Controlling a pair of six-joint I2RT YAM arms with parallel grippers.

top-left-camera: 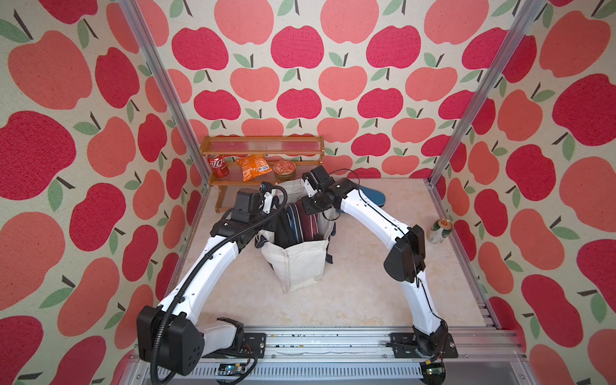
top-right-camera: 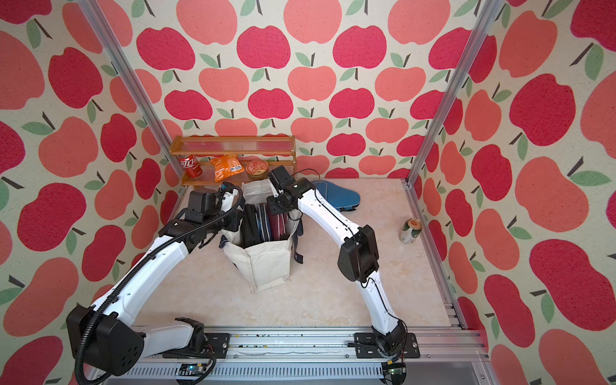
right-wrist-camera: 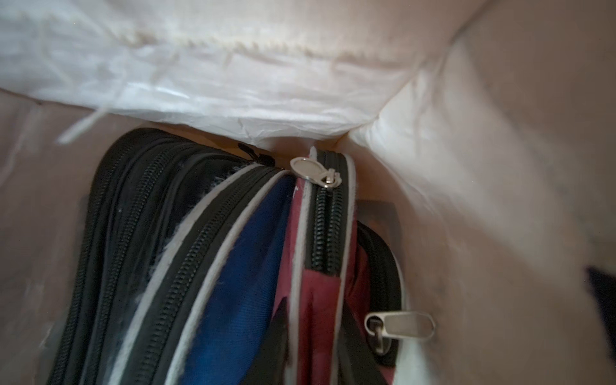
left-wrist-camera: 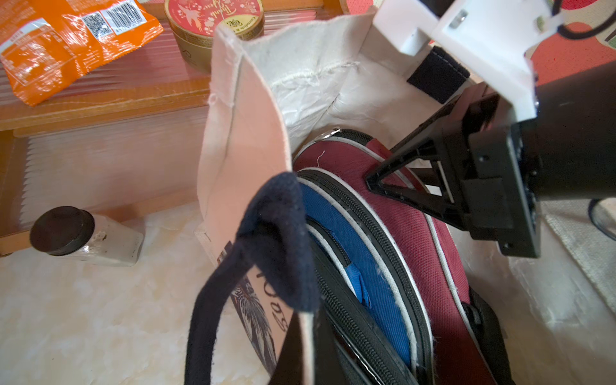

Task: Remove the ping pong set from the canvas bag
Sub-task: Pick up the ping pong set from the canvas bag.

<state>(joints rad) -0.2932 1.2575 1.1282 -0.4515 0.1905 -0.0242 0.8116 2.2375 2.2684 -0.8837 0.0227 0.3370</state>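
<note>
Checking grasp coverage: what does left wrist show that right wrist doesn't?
Left wrist only: the right hand reaching into the bag against the red case, plus the chips, tin and bottle outside the bag.
Right wrist only: a second zip pull low beside the red case. Only the hand's fingertips are in frame.
Both: the lining, blue case, red case, and the top zip pull on the red case.
</note>
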